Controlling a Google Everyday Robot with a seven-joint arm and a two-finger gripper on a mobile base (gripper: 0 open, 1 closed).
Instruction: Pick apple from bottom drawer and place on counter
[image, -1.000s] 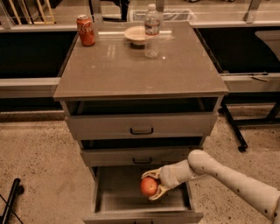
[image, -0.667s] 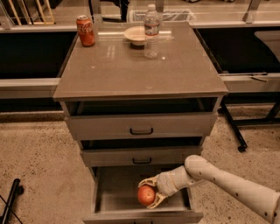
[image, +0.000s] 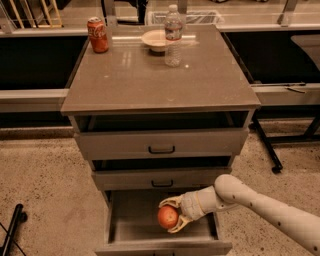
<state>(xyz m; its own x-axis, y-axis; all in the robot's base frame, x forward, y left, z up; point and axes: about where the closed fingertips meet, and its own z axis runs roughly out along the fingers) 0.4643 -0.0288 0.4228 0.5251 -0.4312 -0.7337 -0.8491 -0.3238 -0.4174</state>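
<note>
The bottom drawer (image: 131, 220) of the grey cabinet is pulled open. My gripper (image: 173, 216) reaches into it from the right on a white arm. Its cream fingers (image: 171, 201) sit above and below the red-orange apple (image: 167, 217), shut on it, and the apple is held over the drawer floor near the middle. The counter (image: 150, 80) is the glossy grey-brown top slab above. The two upper drawers are shut.
On the back of the counter stand a red soda can (image: 97, 35), a pale bowl (image: 155, 39) and a clear water bottle (image: 173, 36). Black table legs (image: 265, 145) stand right of the cabinet. A black rod (image: 12, 230) lies on the floor at the left.
The gripper, with the apple in it, dipped down and a little left inside the bottom drawer, then rose slightly. The drawers and the counter items have not moved.
</note>
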